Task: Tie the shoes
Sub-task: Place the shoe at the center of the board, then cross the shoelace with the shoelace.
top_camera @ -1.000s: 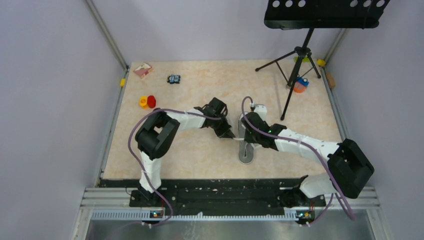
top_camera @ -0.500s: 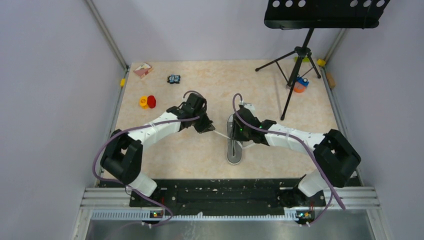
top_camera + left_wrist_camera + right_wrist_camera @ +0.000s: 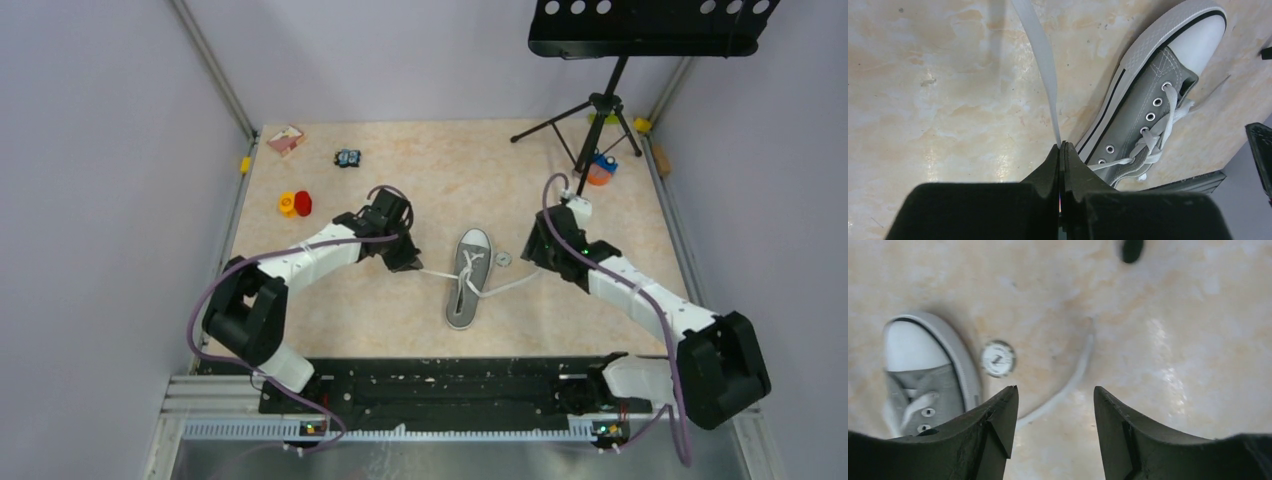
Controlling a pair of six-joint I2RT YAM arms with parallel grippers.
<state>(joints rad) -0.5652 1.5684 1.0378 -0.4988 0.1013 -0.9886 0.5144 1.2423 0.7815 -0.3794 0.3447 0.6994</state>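
The table [image 3: 330, 300] is big and pale, with a stone look. A black music stand [image 3: 650, 30] stands at the far side, well behind the right gripper [image 3: 533, 254].

The grey shoe [image 3: 466, 285] lies on the table between the two grippers. Its white toe points away from the arm bases. It is just to the right of the left gripper [image 3: 405, 262] and a bit to the left of the right gripper.

In the left wrist view, the left gripper [image 3: 1062, 147] is pressed together and pinches a white lace [image 3: 1040, 65]. The lace is flat and runs away from the gripper over the table. The shoe [image 3: 1143, 107] lies just beside this gripper, on its right, with more lace crossed over the holes.

In the right wrist view, the right gripper [image 3: 1054, 390] is spread wide and holds nothing. The other lace [image 3: 1075, 375] lies curved on the table just past the gap. The toe of the shoe [image 3: 923, 375] is to the gripper's left.

A small round disc [image 3: 998, 359] lies on the table close by the toe, between the shoe and the right gripper.

A yellow thing and a red thing [image 3: 294, 204] sit side by side, well off to the left of the left gripper.
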